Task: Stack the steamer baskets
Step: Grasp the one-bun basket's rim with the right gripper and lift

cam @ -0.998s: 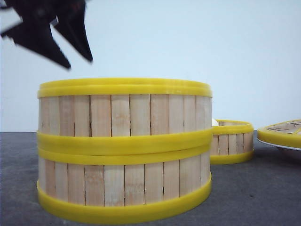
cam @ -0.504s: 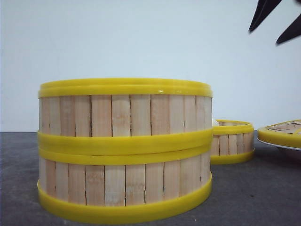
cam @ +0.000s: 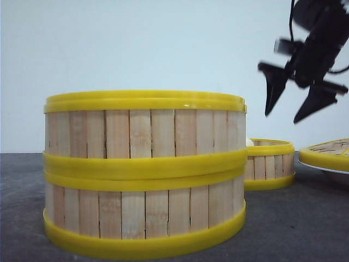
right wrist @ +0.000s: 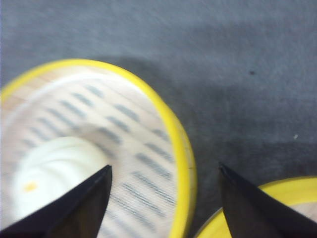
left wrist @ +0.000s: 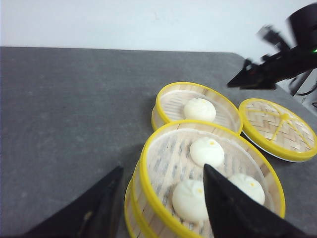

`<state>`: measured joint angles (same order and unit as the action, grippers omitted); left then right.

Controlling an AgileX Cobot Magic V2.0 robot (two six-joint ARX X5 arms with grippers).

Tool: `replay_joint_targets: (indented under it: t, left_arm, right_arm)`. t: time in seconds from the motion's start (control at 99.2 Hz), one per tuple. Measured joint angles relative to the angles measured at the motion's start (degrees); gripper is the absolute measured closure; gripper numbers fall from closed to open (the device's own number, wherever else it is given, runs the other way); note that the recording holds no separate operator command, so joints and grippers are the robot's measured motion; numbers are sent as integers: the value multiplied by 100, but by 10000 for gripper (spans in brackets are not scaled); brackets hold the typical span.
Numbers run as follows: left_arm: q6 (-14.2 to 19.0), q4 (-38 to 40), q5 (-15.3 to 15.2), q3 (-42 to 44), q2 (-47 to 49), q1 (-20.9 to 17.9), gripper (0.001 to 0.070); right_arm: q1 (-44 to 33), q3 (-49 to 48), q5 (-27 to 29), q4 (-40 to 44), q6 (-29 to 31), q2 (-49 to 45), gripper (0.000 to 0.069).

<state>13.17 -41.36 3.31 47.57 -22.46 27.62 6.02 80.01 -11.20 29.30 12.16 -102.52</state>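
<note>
Two baskets (cam: 144,172) stacked, centre frame; third basket (cam: 270,164) right of centre behind them, on the worktop (cam: 294,224). My right pincer (cam: 292,106) hangs above it, upper right, jaws apart, empty. Left pincer (left wrist: 161,198) open, empty.

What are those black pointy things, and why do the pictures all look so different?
The black points are a robot's pinchers, called grippers. It has two arms, and each carries a little camera, so you see three views. The front picture looks across the grey table: two steamer baskets are stacked, a third basket sits behind, and a woven lid rests to the right. The right gripper hangs open in the air above the third basket. The left arm's camera looks down between the left gripper, open too, into the top basket with three buns. Neither gripper holds anything.
</note>
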Motion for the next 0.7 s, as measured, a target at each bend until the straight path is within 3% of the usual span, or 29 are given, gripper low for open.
replay_joint_targets:
  t: [0.141,0.373,0.595,0.696]
  left_arm:
    - [2,-356,0,0,216,0,407]
    - [59,-498,0,0,367,0,407]
    - [63,-498,-2,0,365,0,407]
    - [61,-498,-2,0,365,0,407]
  right_arm:
    - [74,0,238,-44,-33,-280,341]
    - [164,0,339,-138,-37,-584,372]
    - [289,0,599,-177,-42,-723,620]
    - [291,0,619,-238,-94,-723,658]
